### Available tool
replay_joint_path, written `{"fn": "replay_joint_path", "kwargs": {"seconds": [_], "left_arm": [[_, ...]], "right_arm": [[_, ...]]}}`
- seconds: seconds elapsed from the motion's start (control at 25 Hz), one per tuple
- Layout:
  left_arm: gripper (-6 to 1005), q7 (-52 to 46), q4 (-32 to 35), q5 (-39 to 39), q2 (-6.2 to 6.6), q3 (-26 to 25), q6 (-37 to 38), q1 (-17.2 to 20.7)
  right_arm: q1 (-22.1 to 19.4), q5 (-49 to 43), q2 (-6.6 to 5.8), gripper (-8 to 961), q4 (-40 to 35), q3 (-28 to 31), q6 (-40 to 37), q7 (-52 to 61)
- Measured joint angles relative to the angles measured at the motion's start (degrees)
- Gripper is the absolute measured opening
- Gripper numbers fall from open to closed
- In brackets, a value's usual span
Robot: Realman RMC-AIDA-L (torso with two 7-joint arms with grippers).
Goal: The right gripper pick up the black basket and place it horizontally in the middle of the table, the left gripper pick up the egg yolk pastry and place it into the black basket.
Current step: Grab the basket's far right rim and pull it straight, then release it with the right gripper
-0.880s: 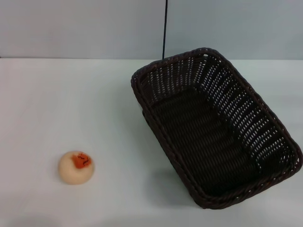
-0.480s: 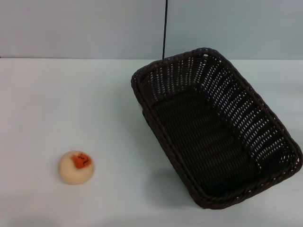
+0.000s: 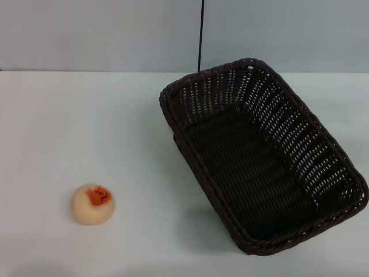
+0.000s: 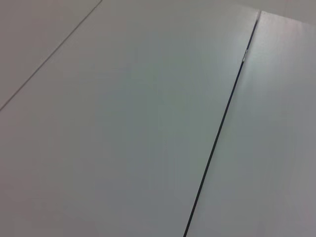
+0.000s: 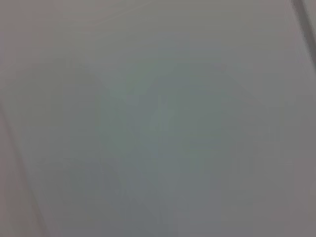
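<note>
Neither the left gripper nor the right gripper is seen in any view, so the state of their jaws cannot be told. The large rectangular dark woven wicker basket [image 3: 262, 156] is seen on the right half of the plain white table [image 3: 69, 127], set at a slant. The small round cream egg yolk pastry [image 3: 93, 203] lies near left, well apart from it.

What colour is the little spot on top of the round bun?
Orange-red, on the cream-beige egg yolk pastry; the head view shows it best.
</note>
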Motion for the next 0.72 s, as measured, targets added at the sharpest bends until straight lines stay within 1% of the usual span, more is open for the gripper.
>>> {"fn": "replay_joint_path", "kwargs": {"seconds": [0.04,0.08,0.12,0.16,0.2,0.24,0.28,0.32,0.36,0.4,0.44,0.48,0.6,0.64,0.72], "left_arm": [[631,-0.09,0.33,-0.16,0.04,-0.24,-0.20,-0.56],[630,-0.09,0.33,-0.16,0.04,-0.24,-0.20,-0.56],[630,-0.05,0.46,-0.18,0.08,-0.32,-0.44,-1.08],[629,-0.05,0.46,-0.18,0.08,-0.32,-0.44,-1.08],[628,0.00,0.48,-0.19,0.12,-0.33,-0.63,-1.30],[627,0.05,0.48,-0.21,0.15,-0.34,-1.08,-1.76],[627,0.05,0.48,-0.21,0.15,-0.34,-1.08,-1.76],[626,0.03,0.48,-0.22,0.15,-0.35,-1.35,-2.04],[625,0.00,0.48,-0.22,0.15,-0.36,-1.50,-2.21],[625,-0.08,0.47,-0.22,0.15,-0.34,-1.61,-2.34],[624,-0.24,0.48,-0.23,0.14,-0.34,-1.70,-2.44],[623,-0.24,0.48,-0.23,0.14,-0.34,-1.70,-2.44],[621,-0.41,0.48,-0.25,0.13,-0.24,-1.81,-2.45],[620,-0.45,0.52,-0.22,0.12,-0.11,-1.96,-2.38],[619,-0.46,0.54,-0.18,0.11,-0.07,-2.01,-2.31]], "right_arm": [[0.74,-5.13,-0.46,639,-4.74,0.01,-2.46,6.36],[0.74,-5.13,-0.46,640,-4.74,0.01,-2.46,6.36],[2.19,-9.89,-1.16,640,-8.71,0.06,-4.95,11.93],[2.19,-9.89,-1.16,640,-8.71,0.06,-4.95,11.93],[3.18,-12.58,-1.68,640,-10.41,0.11,-6.66,14.70],[5.84,-18.27,-2.87,640,-13.38,0.30,-10.75,19.49],[5.84,-18.27,-2.87,640,-13.38,0.30,-10.75,19.49],[8.77,-23.80,-3.99,640,-15.47,0.63,-15.49,22.86],[8.77,-23.80,-3.99,640,-15.47,0.63,-15.49,22.86],[10.52,-26.67,-4.53,640,-16.18,0.74,-18.05,24.10],[13.70,-31.36,-5.39,639,-17.01,0.76,-22.15,26.07],[13.70,-31.36,-5.39,639,-17.01,0.76,-22.15,26.07],[16.70,-34.25,-5.90,641,-17.27,-0.02,-24.52,28.71],[17.83,-34.73,-6.19,643,-17.31,-1.09,-24.73,31.21],[18.25,-35.05,-6.31,647,-17.32,-1.80,-24.83,32.39]]}}
